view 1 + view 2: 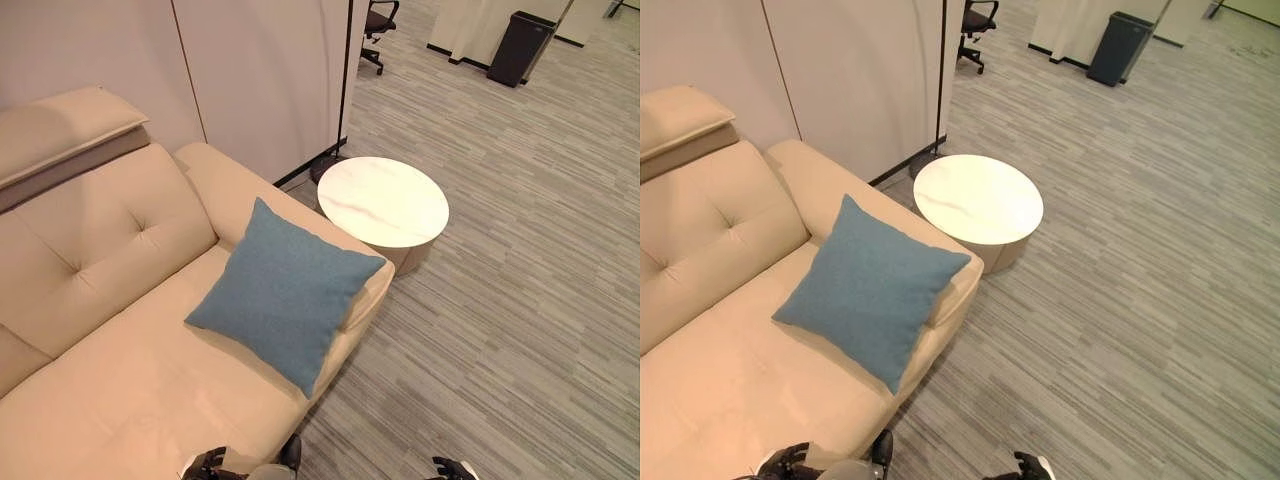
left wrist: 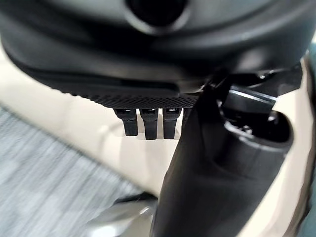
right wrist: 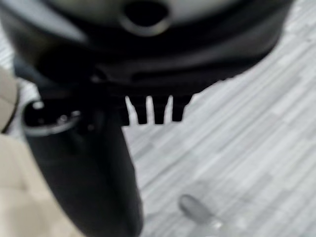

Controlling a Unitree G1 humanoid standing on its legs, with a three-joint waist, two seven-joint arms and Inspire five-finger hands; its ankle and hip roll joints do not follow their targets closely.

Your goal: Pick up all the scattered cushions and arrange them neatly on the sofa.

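A blue cushion (image 1: 285,290) leans on the cream sofa (image 1: 110,350), propped corner-up against the armrest (image 1: 240,195) at the end nearest the round white side table (image 1: 383,200), with its lower corner close to the front edge of the seat. It looks settled rather than dropped, though it sits a little askew, turned like a diamond instead of square to the backrest. No other cushion lies on the striped grey carpet (image 1: 520,260) in the stretch the head views cover, so as far as can be seen here the collecting part seems done or nearly so; any cushions left would have to be outside this stretch of floor. What may remain is straightening this one, and checking the room beyond. The left hand (image 2: 148,123) hangs low above the front edge of the seat, its fingers straight and slack with nothing between them. The right hand (image 3: 153,111) hangs over bare carpet just off the sofa's front, fingers likewise straight and relaxed, holding nothing. Farther off, a pale partition wall (image 1: 260,70) stands behind the sofa, with an office chair (image 1: 378,30) and a dark bin (image 1: 518,48) well away across the floor.
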